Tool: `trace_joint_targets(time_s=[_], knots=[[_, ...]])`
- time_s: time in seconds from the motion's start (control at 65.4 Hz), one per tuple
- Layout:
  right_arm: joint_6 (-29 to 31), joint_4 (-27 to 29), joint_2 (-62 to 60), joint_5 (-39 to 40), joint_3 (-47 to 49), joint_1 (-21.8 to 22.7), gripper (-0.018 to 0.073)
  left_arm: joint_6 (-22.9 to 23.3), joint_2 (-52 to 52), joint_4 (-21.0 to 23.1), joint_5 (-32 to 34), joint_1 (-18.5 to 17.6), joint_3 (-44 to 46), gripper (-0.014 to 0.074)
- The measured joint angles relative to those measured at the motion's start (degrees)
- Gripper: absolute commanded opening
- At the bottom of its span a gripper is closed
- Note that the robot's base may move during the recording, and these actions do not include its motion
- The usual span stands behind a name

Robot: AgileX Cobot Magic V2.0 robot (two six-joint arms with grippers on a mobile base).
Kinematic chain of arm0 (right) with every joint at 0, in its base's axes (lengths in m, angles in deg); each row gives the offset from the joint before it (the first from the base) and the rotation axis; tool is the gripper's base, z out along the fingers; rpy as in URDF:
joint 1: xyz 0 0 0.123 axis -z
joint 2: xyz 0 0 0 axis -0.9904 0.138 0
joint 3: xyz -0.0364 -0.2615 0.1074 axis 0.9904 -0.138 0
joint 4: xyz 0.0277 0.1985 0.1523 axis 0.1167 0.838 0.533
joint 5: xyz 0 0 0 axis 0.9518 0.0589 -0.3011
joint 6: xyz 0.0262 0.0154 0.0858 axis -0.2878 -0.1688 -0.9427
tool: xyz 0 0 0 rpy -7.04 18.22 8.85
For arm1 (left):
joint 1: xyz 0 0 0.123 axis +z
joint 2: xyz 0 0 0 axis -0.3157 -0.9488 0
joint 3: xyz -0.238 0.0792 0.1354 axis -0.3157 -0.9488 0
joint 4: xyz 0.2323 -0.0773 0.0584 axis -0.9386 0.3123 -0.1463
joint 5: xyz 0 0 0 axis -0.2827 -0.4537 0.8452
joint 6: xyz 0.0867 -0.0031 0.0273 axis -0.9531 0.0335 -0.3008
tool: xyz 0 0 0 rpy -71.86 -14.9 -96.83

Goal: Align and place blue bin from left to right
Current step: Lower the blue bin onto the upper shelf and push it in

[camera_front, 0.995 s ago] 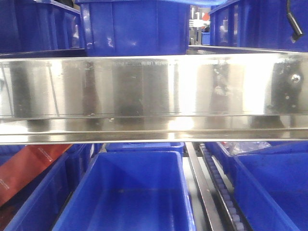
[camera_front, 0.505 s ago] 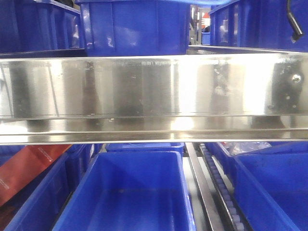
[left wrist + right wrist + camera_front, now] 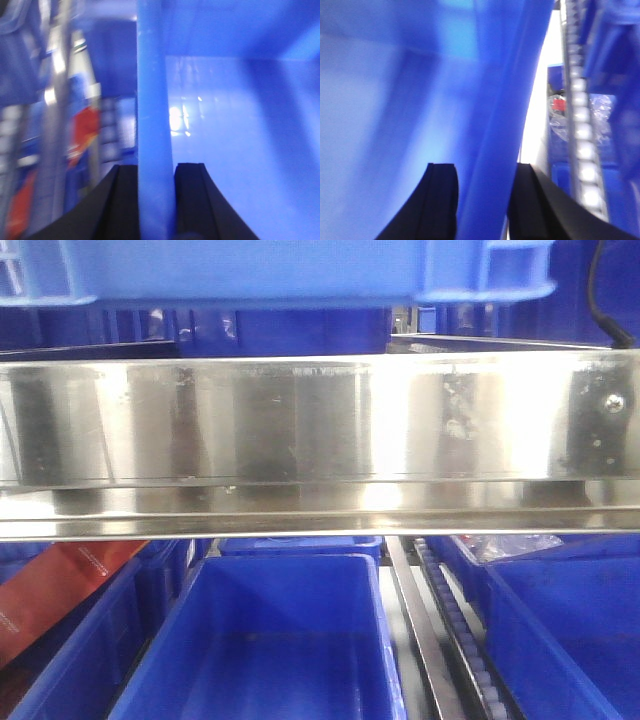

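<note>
Though both wrist views blur, left tool and right tool clamp blue bin rims (top cut off).

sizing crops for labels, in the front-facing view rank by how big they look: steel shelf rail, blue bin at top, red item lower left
1. steel shelf rail, spans the full width
2. blue bin, only its lower part in frame and nearer the camera, so unsure
3. red item, smallest

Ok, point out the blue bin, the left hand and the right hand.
blue bin (image 3: 300,270): front view, its underside rim.
left hand (image 3: 155,200): left wrist view, between fingertips on the bin's wall.
right hand (image 3: 482,200): right wrist view, between fingertips.
</note>
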Motion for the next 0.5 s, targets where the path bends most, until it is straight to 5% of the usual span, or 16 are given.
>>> trace_joint_targets(time_s=[0.26,0.398,0.505], knots=[[0.3,-1.3,3.9,1.4,0.0,0.0,-0.0028,0.0,-3.4,-1.6,-1.7,0.1,0.0,-0.0111],[0.3,-1.9,5.1,1.1,0.0,0.0,0.0271,0.0,-4.9,-1.6,-2.3,0.1,0.0,-0.0100],[-0.6,-2.3,5.2,3.8,0.0,0.0,0.0504,0.1,-5.3,-1.1,-2.3,0.0,0.0,0.0020]])
